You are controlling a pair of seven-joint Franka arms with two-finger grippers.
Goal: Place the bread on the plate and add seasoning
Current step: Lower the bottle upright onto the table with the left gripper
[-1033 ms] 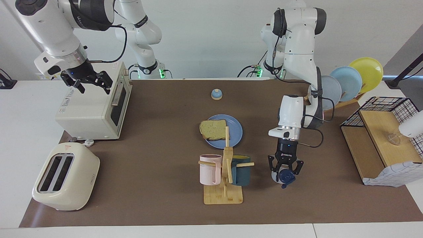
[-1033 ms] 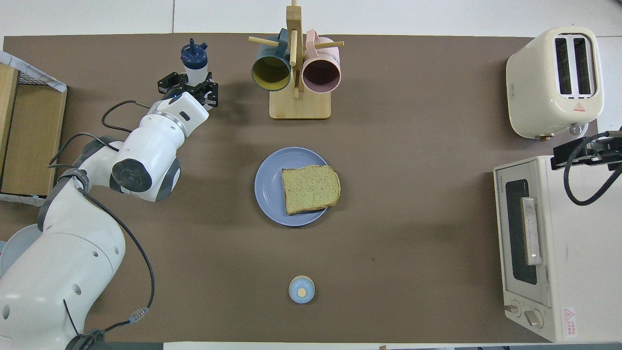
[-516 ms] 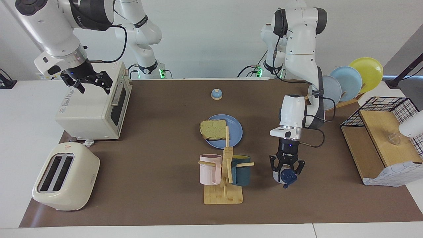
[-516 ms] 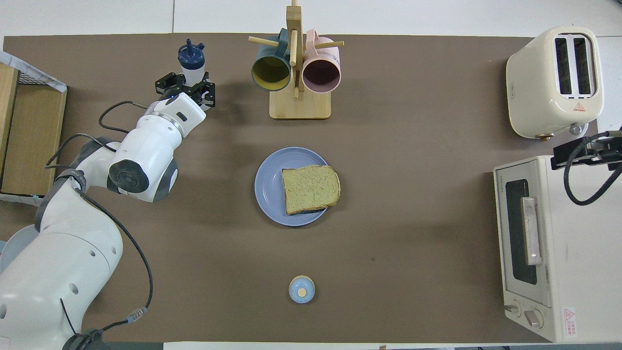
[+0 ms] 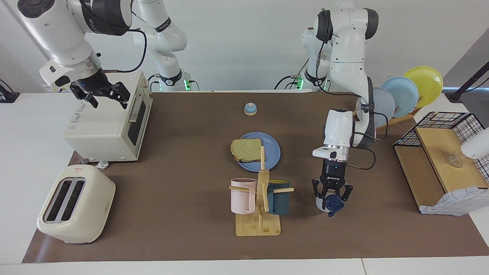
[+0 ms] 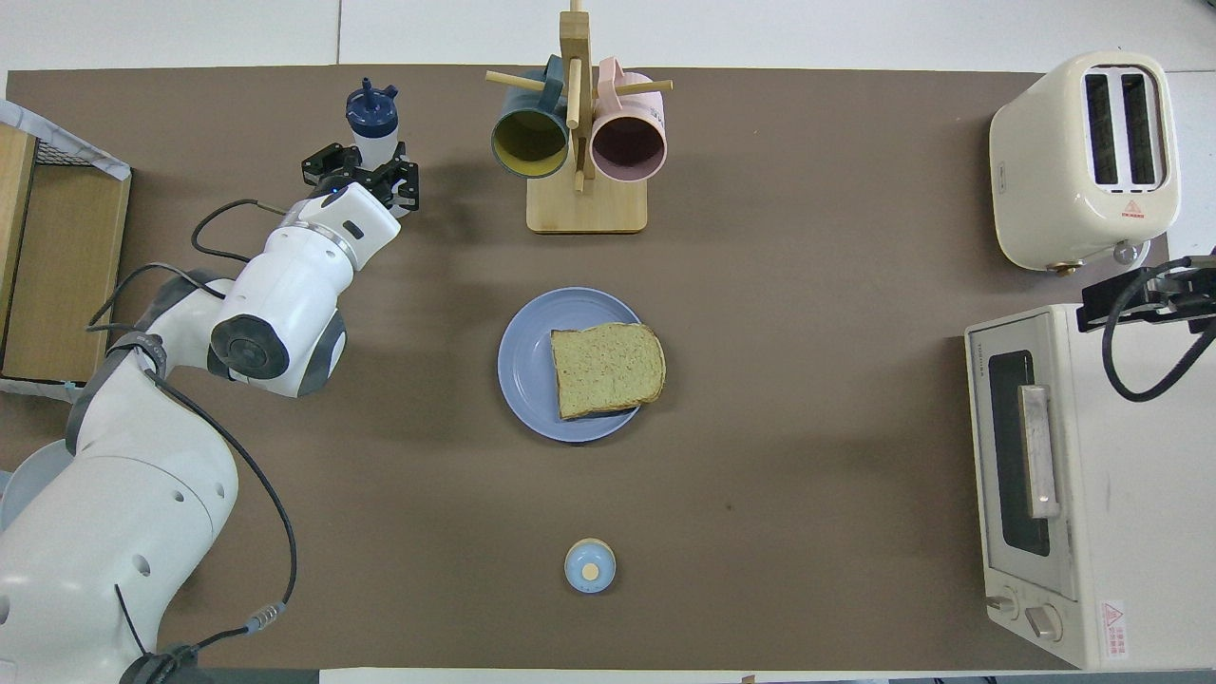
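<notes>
Left gripper [image 5: 331, 194] clamped shut on the seasoning bottle [image 6: 372, 128], fingers on the whitish body below the navy cap. Bottle sits low at the mat [image 5: 183, 160]; can't tell whether its base touches. It's beside the mug rack [image 5: 259, 214], toward the left arm's end of the table, close to the mat's edge farthest from the robots. Left arm reaches out and down from its base, wrist tilted well off straight down.

Right gripper [image 5: 102, 95] jaws spread wide, holding nothing, hanging over the top of the toaster oven [image 6: 1054, 475] at the right arm's end of the table. That arm is waiting.

Bread slice [image 6: 606, 369] lies flat on the blue plate [image 6: 524, 366] mid-mat, slice shifted toward the right arm's side so its crust overhangs the rim there. Plate well apart from the bottle.

Mug rack: wooden, pink mug [image 6: 627, 142] and dark teal mug [image 6: 528, 141] hung on pegs, farther from the robots than the plate. Small blue-topped bell [image 6: 590, 565] nearer to the robots than the plate. Cream two-slot toaster [image 6: 1088, 157] at the mat's corner, farther from the robots than the toaster oven. Dish rack with grey-blue, light-blue and yellow plates [image 5: 405, 93] at the left arm's end, wire basket with wooden shelf [image 5: 439, 160] beside it.
</notes>
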